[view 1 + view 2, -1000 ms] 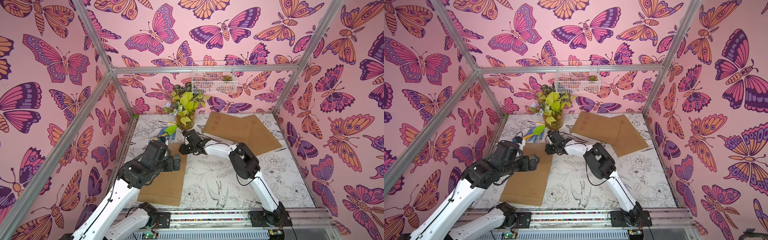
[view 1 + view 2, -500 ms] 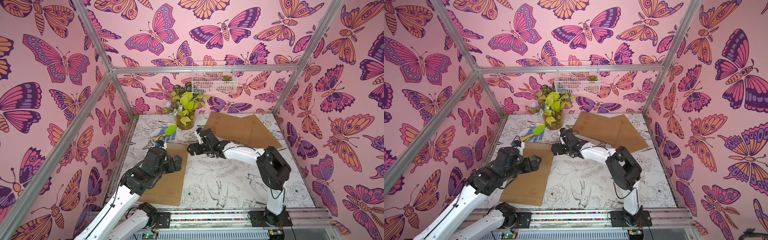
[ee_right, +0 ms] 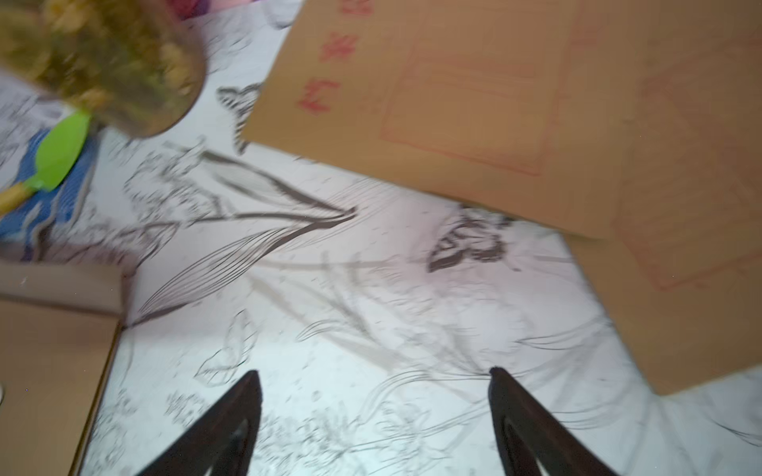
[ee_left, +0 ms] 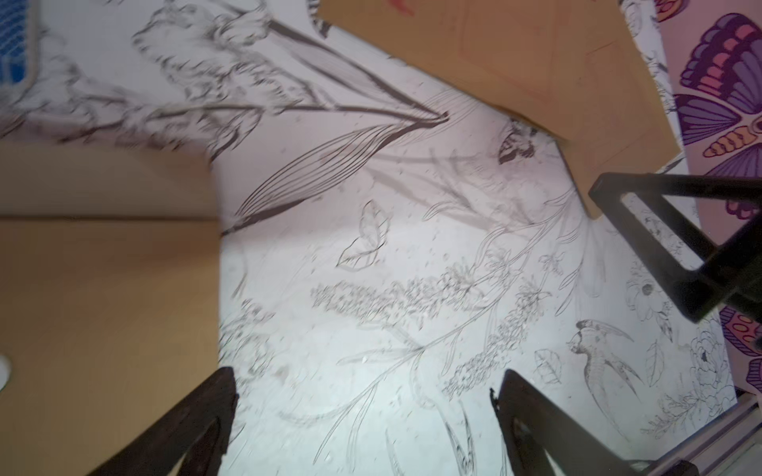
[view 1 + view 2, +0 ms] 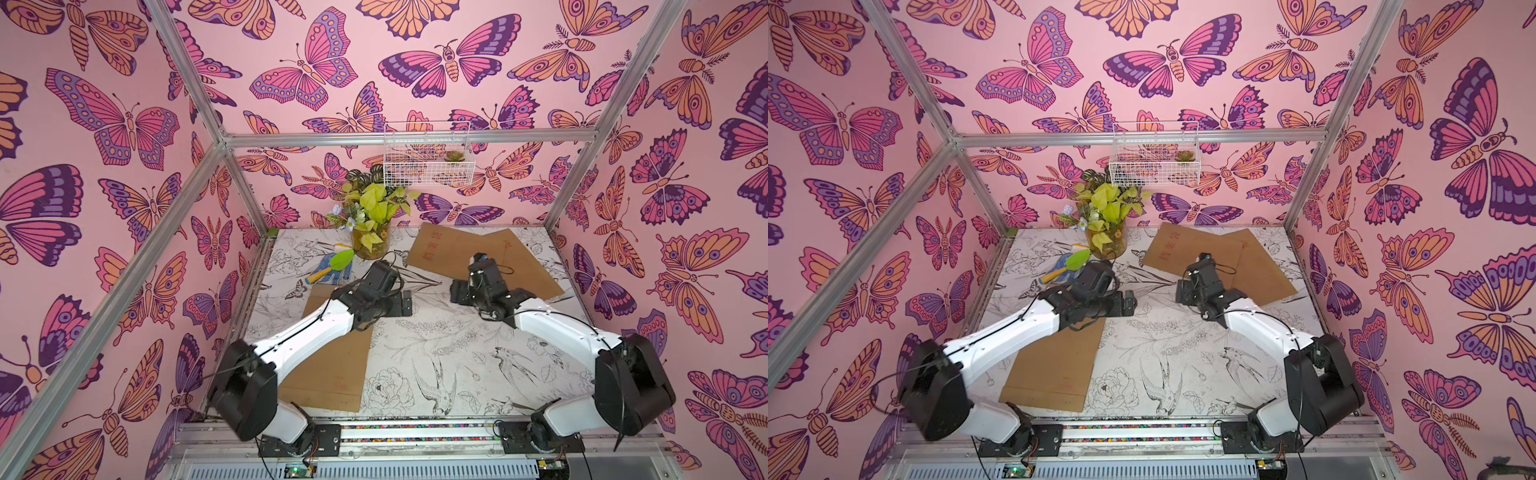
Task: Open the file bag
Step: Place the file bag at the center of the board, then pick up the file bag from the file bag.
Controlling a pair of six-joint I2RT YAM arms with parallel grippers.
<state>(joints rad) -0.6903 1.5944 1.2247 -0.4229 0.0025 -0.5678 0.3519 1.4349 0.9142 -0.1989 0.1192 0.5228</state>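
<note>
Floral-print desk [image 5: 457,353] carries the file bag [image 5: 332,374] flat at 7 o'clock. Left fingers [image 4: 198,420] hover beside its 1 o'clock corner, right fingers [image 3: 231,412] farther off; both spread, empty. Step: approach. Next: pinch the flap, lift.

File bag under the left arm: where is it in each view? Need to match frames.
Top view: file bag at the front of the table, partly under the left arm.
Top view: same place, under that arm.
Left wrist: the plain brown sheet beside the open left gripper.
Right wrist: the plain brown corner, opposite the red-printed bags.
Shared landmark: those red-printed bags at the back, in all four.
</note>
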